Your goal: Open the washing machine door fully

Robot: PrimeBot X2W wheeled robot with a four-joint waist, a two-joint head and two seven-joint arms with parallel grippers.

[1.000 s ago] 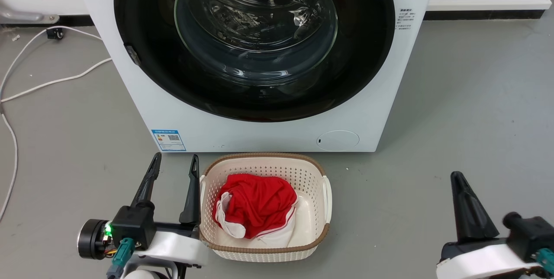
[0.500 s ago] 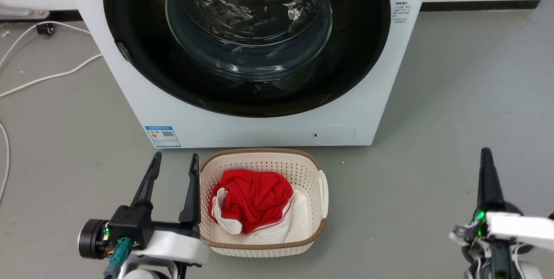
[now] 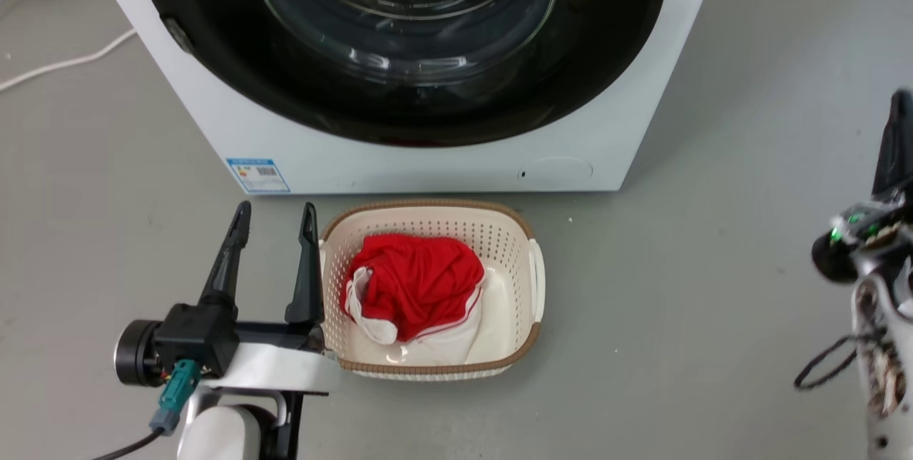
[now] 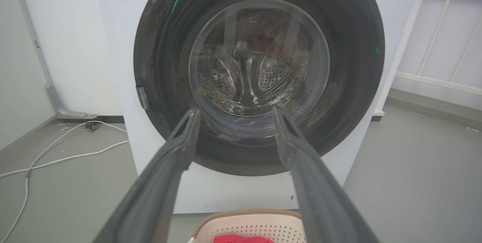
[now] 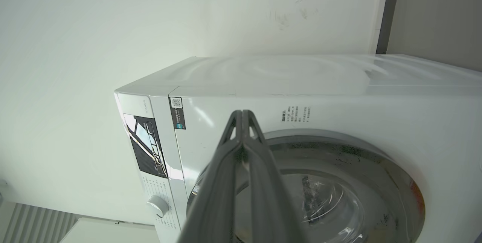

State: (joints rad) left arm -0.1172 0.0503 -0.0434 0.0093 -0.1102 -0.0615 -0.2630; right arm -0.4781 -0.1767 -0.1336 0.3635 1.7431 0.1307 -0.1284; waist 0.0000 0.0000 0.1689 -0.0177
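The washing machine door (image 3: 592,53) is a wide glossy black ring around a bulging glass window, lying flush against the white machine front. The left wrist view faces the door (image 4: 350,66) head-on, with a small latch piece (image 4: 142,97) on its left rim. My left gripper (image 3: 275,210) is low on the floor side, left of the basket, open and empty; through its fingers (image 4: 235,112) I see the glass. My right gripper (image 3: 900,100) is at the far right, away from the machine. Its fingers (image 5: 241,112) are pressed together with nothing between them, pointing at the machine's upper front above the door (image 5: 339,197).
A cream perforated basket (image 3: 531,367) holding a red and white garment (image 3: 414,282) stands on the grey floor right before the machine. A white cable (image 3: 64,64) runs over the floor at the left. Open floor lies to the right of the machine.
The head camera has shifted, so the machine sits higher in the picture. My right gripper has risen from the lower right to the right edge and turned. The left gripper keeps its place beside the basket.
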